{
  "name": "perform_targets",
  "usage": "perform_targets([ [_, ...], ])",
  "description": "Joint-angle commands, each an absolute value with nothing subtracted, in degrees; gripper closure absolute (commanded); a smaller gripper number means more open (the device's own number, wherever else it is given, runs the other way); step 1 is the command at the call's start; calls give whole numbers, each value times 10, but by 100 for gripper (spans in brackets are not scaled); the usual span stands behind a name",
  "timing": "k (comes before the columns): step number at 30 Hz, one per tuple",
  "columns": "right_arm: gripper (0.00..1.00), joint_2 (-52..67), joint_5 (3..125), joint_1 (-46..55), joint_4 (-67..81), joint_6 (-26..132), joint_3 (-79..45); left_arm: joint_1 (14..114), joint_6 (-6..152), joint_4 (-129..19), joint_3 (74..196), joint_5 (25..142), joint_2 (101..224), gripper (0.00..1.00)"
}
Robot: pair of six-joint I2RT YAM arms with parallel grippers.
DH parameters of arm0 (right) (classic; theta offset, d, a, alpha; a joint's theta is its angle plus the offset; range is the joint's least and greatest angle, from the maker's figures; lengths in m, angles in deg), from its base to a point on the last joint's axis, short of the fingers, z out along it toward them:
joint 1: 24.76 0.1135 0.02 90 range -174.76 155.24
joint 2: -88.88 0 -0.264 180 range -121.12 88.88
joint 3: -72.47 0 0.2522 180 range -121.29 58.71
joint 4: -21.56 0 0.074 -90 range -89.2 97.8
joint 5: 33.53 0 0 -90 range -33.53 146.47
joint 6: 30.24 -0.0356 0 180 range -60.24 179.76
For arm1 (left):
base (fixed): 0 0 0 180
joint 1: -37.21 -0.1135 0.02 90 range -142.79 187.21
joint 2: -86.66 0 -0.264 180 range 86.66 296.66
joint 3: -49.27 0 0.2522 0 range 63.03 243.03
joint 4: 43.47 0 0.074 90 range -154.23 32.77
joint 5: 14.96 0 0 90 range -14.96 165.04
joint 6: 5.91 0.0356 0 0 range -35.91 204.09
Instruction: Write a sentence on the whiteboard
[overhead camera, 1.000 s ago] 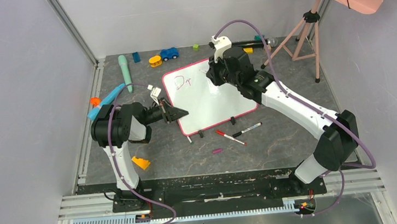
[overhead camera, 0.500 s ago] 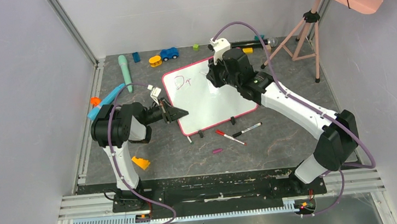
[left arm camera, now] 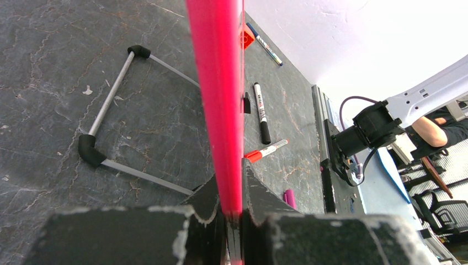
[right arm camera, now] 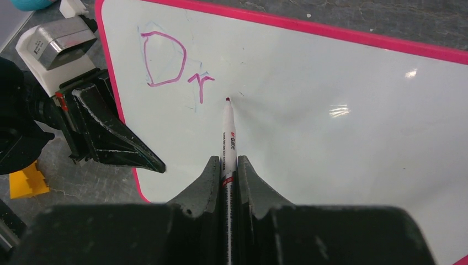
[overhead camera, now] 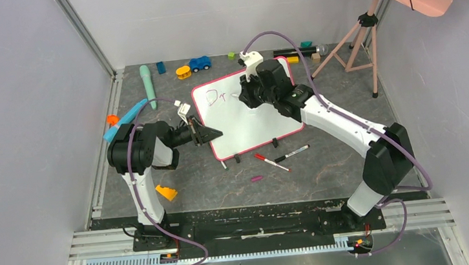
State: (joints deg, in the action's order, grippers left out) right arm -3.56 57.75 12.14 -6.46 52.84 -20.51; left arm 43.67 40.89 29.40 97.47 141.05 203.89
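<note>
The whiteboard (overhead camera: 250,115) with a pink-red frame lies tilted on the dark table; it also shows in the right wrist view (right arm camera: 331,83). Pink letters "Dr" (right arm camera: 171,63) stand at its upper left, the only part of the sentence in view. My right gripper (right arm camera: 228,165) is shut on a white marker (right arm camera: 227,132), whose tip is just right of the "r". My left gripper (left arm camera: 232,190) is shut on the board's left frame edge (left arm camera: 218,83); in the top view it is at the board's left side (overhead camera: 211,133).
A red-capped marker (overhead camera: 270,162), a black-capped marker (overhead camera: 292,153) and a purple cap (overhead camera: 257,178) lie in front of the board. Toys, a teal tube (overhead camera: 147,84) and a blue car (overhead camera: 199,63), lie at the back. A pink tripod (overhead camera: 356,36) stands back right. An orange block (overhead camera: 166,192) lies near left.
My right gripper has moved down a little toward the board with the marker, to just right of the "Dr". The left arm has not moved.
</note>
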Motion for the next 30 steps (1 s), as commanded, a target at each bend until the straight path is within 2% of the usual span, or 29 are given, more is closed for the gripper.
perform_targets([
  [1, 100, -45, 598, 125, -44, 537, -248, 423, 520, 320, 969, 1387, 2060, 98],
  [30, 100, -75, 568, 133, -71, 538, -267, 423, 519, 320, 970, 1388, 2059, 98],
])
